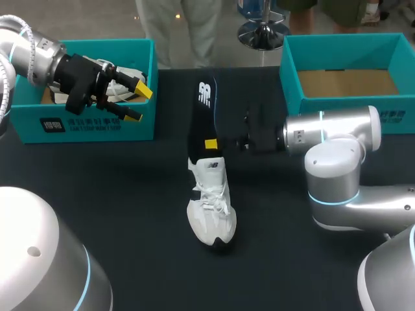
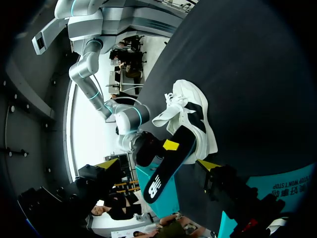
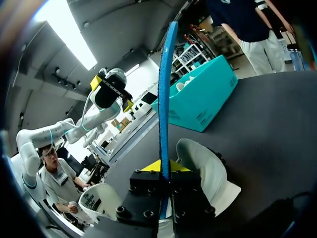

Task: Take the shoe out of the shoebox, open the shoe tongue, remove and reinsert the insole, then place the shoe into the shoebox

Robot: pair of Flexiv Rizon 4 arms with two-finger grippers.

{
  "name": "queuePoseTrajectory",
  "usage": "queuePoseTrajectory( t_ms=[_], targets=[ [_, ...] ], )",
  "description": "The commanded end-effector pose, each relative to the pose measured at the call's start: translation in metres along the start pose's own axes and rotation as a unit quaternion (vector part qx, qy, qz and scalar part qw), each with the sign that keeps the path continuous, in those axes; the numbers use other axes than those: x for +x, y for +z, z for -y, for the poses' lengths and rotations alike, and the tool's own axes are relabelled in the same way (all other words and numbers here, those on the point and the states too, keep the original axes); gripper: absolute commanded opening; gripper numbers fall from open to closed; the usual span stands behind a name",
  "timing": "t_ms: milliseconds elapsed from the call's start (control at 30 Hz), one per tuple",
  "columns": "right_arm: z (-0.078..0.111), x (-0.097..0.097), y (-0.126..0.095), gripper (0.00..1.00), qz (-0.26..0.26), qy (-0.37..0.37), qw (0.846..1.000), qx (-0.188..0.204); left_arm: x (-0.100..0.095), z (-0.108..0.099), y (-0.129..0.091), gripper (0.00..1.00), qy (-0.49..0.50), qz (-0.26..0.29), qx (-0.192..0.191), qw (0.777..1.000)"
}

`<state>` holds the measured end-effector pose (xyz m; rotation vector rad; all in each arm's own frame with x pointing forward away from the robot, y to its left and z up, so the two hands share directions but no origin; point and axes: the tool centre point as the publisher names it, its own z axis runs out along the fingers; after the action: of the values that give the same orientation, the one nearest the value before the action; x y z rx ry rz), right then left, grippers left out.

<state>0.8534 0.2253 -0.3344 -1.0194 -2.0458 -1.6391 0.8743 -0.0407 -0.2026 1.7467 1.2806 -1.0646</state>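
While the white shoe [image 1: 212, 210] is lying toe-near, the right gripper [image 1: 211, 144] is pinching the black insole [image 1: 204, 110] upright above its heel; any travel should be running along the shoe's length. Far left, the left gripper [image 1: 137, 103] is hovering wide open over a shoebox [image 1: 97, 123]. The shoe is hiding the insole's lower end.
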Motion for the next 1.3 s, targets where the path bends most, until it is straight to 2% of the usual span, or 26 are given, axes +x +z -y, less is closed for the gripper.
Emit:
queuePoseTrajectory(
  t_ms=[33,267,467,500,533,567,600,633,700,767,833,1000,1033,1100,1300],
  targets=[
    [0.010,0.004,0.003,0.00,0.003,0.004,1.000,0.001,0.000,0.000,0.000,1.00,0.000,-0.001,0.000,1.000],
    [0.022,0.007,0.000,0.00,0.002,0.017,1.000,0.003,0.000,0.000,0.000,1.00,0.000,-0.001,0.000,1.000],
    [0.020,0.006,-0.002,0.00,0.000,0.015,1.000,0.003,0.000,0.000,0.000,1.00,0.000,-0.001,0.000,1.000],
    [0.019,0.007,-0.002,0.07,0.000,0.014,1.000,0.003,0.000,0.000,0.000,1.00,0.000,-0.001,0.000,1.000],
    [0.018,0.007,-0.002,0.47,0.000,0.013,1.000,0.005,0.000,0.000,0.000,1.00,0.000,-0.001,0.000,1.000],
    [0.016,0.007,-0.002,0.76,0.002,0.011,1.000,0.007,0.000,0.000,0.000,1.00,0.000,-0.001,0.000,1.000],
    [0.015,0.007,-0.002,0.84,0.003,0.010,1.000,0.006,0.000,0.000,0.000,1.00,0.000,-0.001,0.000,1.000],
    [0.014,0.007,-0.003,0.80,0.003,0.007,1.000,0.005,0.000,0.000,0.000,1.00,0.000,-0.001,0.000,1.000],
    [0.011,0.007,-0.003,0.80,0.003,0.005,1.000,0.006,0.000,0.000,0.000,1.00,0.000,-0.001,0.000,1.000],
    [0.007,0.007,-0.004,0.73,0.004,0.001,1.000,0.008,0.000,0.000,0.000,1.00,0.000,-0.001,0.000,1.000],
    [0.003,0.006,-0.006,0.71,0.004,-0.001,1.000,0.010,0.000,0.000,0.000,1.00,0.000,-0.001,0.000,1.000],
    [-0.007,0.000,-0.009,0.34,0.006,-0.009,1.000,0.019,0.000,0.000,0.000,1.00,0.000,-0.001,0.000,1.000],
    [-0.008,-0.001,-0.010,0.31,0.006,-0.010,1.000,0.021,0.000,0.000,0.000,1.00,0.000,-0.001,0.000,1.000],
    [-0.010,-0.002,-0.010,0.00,0.005,-0.011,1.000,0.026,0.000,0.000,0.000,1.00,0.000,-0.001,0.000,1.000],
    [-0.009,-0.002,-0.012,0.00,0.000,-0.010,0.999,0.050,0.000,0.000,0.000,1.00,0.000,-0.001,0.000,1.000]
  ],
)
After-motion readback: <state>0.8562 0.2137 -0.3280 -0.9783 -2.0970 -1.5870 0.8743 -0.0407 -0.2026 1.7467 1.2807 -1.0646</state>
